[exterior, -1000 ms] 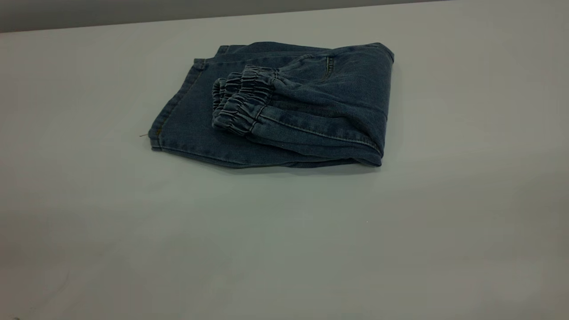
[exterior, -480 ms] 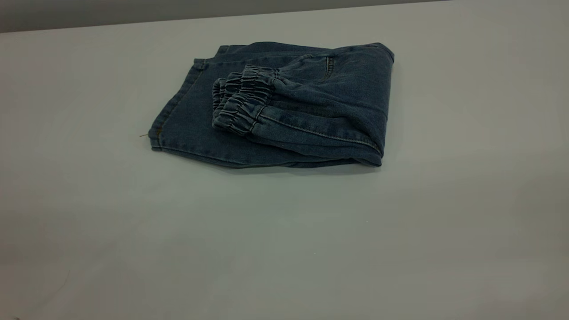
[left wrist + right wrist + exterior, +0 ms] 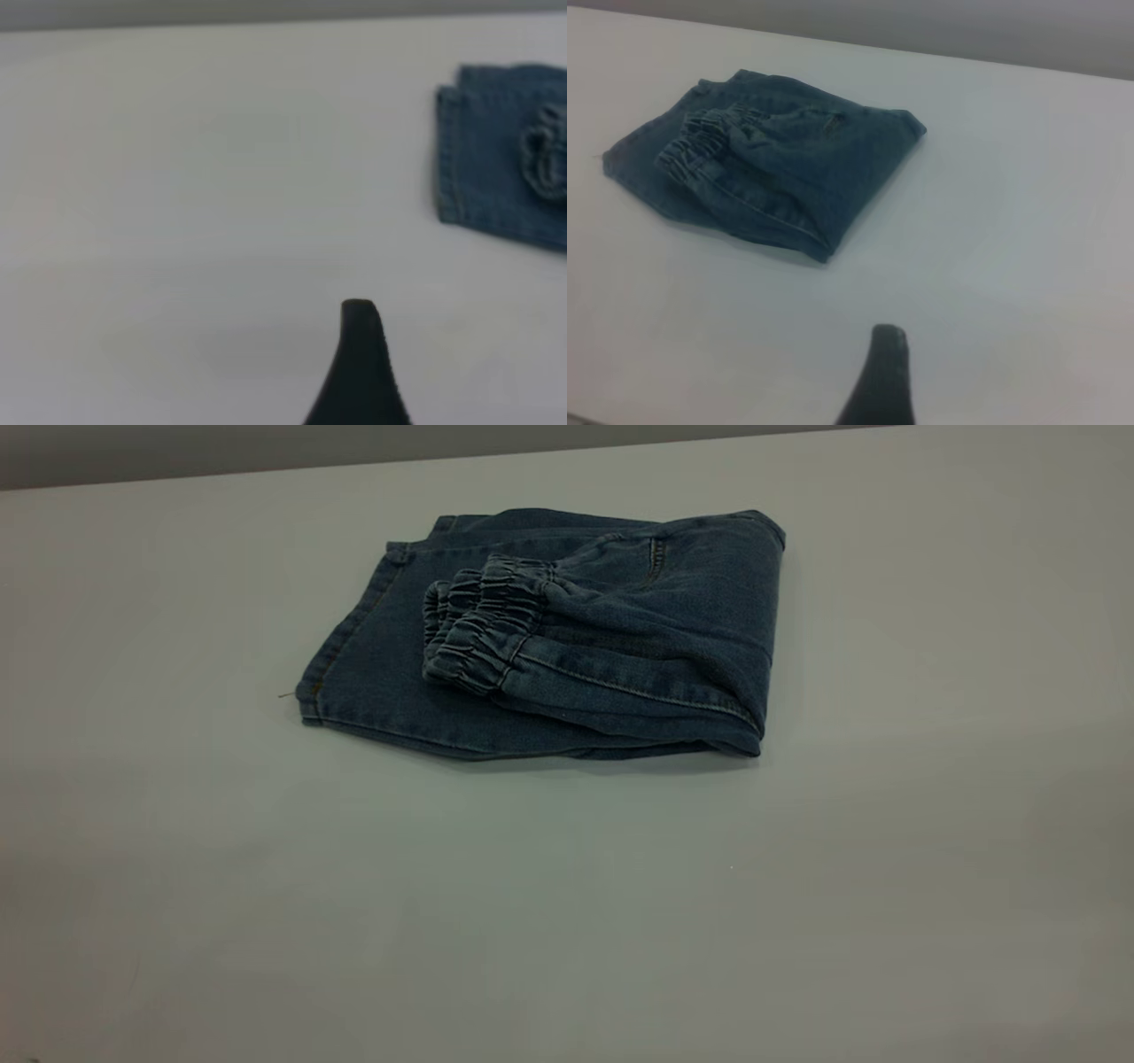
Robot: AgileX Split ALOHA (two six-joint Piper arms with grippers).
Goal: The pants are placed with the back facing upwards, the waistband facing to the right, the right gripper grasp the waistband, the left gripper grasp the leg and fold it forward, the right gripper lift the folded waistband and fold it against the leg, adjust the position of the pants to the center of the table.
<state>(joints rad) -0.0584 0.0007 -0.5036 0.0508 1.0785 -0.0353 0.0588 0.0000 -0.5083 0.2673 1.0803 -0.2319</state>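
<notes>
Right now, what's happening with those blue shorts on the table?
Nothing is touching them. The pants lie folded on the table, with the waistband laid back over the leg part. Both robot arms are pulled away: the left hand and the right hand each show only one dark fingertip over bare table, well apart from the denim. The folding looks finished, though the bundle sits toward the far side.
</notes>
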